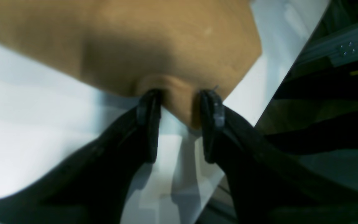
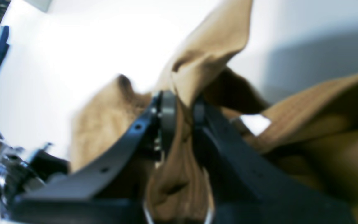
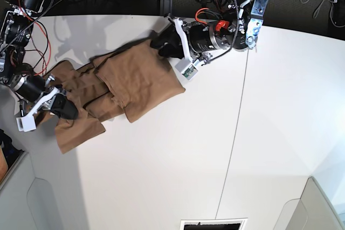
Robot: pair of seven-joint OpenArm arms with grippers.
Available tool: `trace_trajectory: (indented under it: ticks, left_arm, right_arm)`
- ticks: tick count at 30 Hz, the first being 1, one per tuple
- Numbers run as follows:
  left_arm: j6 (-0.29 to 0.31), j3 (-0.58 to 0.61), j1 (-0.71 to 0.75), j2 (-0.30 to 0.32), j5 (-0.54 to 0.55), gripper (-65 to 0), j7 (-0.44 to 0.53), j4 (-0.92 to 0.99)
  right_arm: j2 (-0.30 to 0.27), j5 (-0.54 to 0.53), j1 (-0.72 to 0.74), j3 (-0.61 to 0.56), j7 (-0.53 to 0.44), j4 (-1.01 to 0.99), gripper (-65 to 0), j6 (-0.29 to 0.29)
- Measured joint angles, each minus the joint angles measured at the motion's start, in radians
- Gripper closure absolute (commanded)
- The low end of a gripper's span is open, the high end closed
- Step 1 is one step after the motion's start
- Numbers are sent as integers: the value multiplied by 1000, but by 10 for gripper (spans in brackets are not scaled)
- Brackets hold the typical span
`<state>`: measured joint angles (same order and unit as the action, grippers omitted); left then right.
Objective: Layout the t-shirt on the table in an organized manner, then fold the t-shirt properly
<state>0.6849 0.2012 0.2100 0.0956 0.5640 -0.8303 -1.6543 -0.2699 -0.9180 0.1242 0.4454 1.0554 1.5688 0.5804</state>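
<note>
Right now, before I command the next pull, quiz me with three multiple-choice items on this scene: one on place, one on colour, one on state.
1. Where on the table does the t-shirt lie in the base view?
A. upper left part
B. lower right corner
C. dead centre

2. What colour is the t-shirt?
A. navy blue
B. tan-brown
C. white

3. What is the right gripper doing?
A. hanging open above bare table
B. shut on the t-shirt
C. holding a bottle

Answers:
1 A: the cloth stretches between both arms at the upper left, with the wide white surface bare to the right.
2 B: every view shows tan-brown fabric.
3 B: the right wrist view shows bunched cloth pinched between its fingers. The left gripper likewise straddles a shirt edge.
</note>
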Motion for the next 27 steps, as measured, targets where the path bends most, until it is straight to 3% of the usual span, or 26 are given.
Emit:
trace_trajectory:
  ticks: [5, 11, 14, 18, 22, 27]
  left_arm:
    - [0, 1, -1, -14, -27, -241, 23, 0]
    - [0, 1, -8, -13, -35, -241, 32, 1]
    - [0, 1, -14, -12, -43, -241, 35, 2]
    - [0, 1, -14, -10, -52, -241, 35, 2]
    - [0, 2, -14, -10, -51, -241, 35, 2]
    - [0, 2, -14, -10, -51, -241, 25, 2]
  right_arm:
    - [98, 2, -23, -45, 19, 66, 0, 0]
    - [179, 8, -140, -209, 21, 182, 0, 0]
    - [202, 27, -196, -296, 18, 243, 0, 1]
    - [201, 140, -232, -384, 13, 241, 0, 3]
    - [200, 152, -229, -402, -17, 241, -281, 3]
    - [201, 160, -229, -367, -45, 286, -304, 3]
